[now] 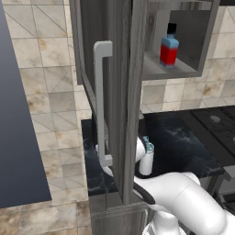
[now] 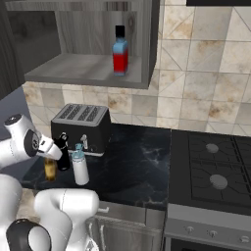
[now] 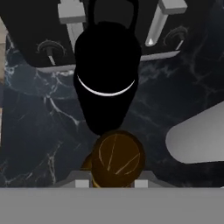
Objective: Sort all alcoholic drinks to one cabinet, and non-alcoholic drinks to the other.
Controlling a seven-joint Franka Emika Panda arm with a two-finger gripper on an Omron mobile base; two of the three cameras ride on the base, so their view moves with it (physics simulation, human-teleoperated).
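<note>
Dark grey wood-grain cabinet point(image 1: 120, 92) stands open in the left base view, red bottle point(image 1: 169, 48) upright on its shelf; white bottle point(image 1: 147, 158) stands on the black counter point(image 1: 183, 147) near its front edge.

Right base view: the arm bends low left over the amber bottle point(image 2: 49, 168), beside the black bottle point(image 2: 62, 152) before the toaster point(image 2: 81, 126).

Hand view: gripper point(image 3: 109, 183) straddles the amber bottle's cap from above; whether it grips, I cannot tell.
</note>
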